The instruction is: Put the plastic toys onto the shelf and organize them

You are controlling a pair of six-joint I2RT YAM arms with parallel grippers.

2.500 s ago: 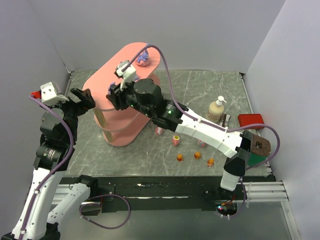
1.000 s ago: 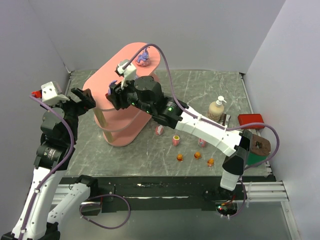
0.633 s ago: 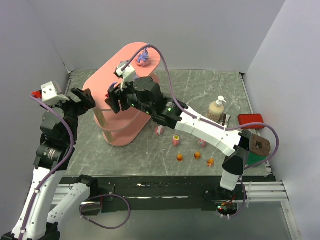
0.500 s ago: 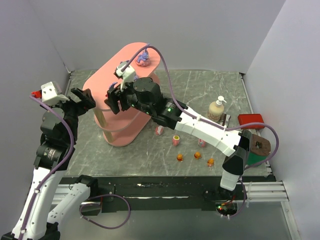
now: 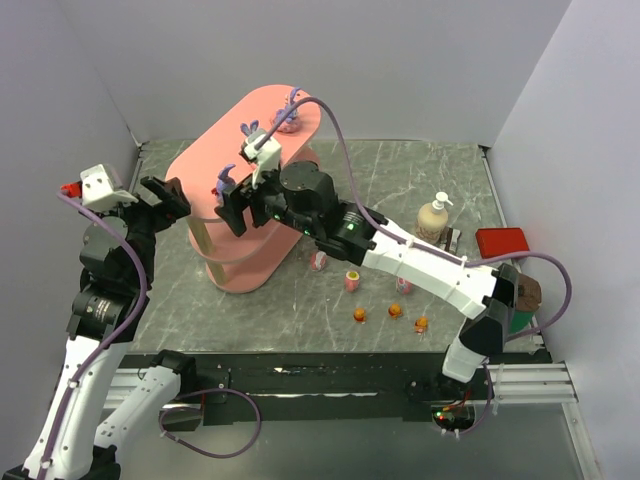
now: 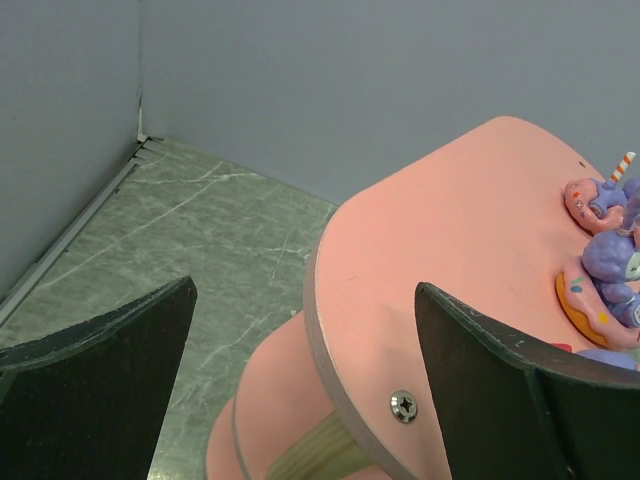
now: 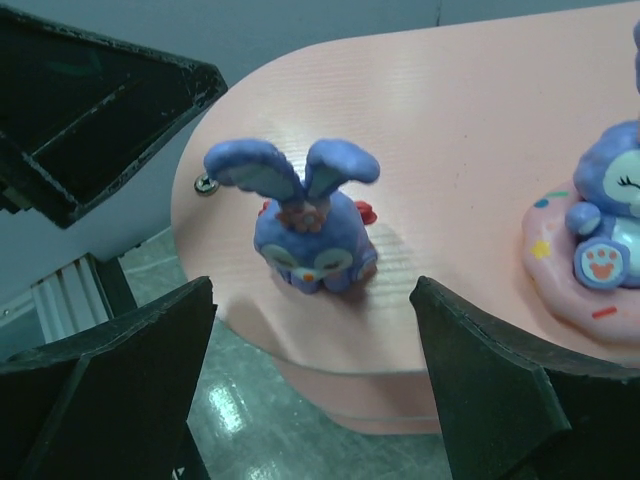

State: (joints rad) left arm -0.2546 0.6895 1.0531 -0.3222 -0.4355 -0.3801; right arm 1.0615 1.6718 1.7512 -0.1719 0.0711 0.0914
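The shelf [image 5: 205, 180] stands at the back left, with salmon-pink oval boards. Three purple bunnies stand on its top board: one near the front end [image 5: 222, 180], one in the middle [image 5: 250, 130], one at the far end [image 5: 289, 118]. My right gripper [image 5: 234, 207] is open and empty, just in front of the front bunny [image 7: 310, 225]; a bunny on a pink donut base [image 7: 600, 240] is to its right. My left gripper [image 5: 166, 195] is open and empty at the shelf's left end [image 6: 460, 230]. Pink-and-white toys [image 5: 318, 261], [image 5: 352, 279], [image 5: 404, 286] and orange toys [image 5: 360, 315], [image 5: 395, 310], [image 5: 421, 323] lie on the table.
A cream pump bottle [image 5: 432, 218] and a flat red box [image 5: 500, 241] stand at the right. Grey walls close in the back and both sides. The right arm [image 5: 400, 260] reaches across above the loose toys.
My right gripper has opened and let go of the front bunny, which now stands on the top board, and has drawn back a little. The left arm has not moved.
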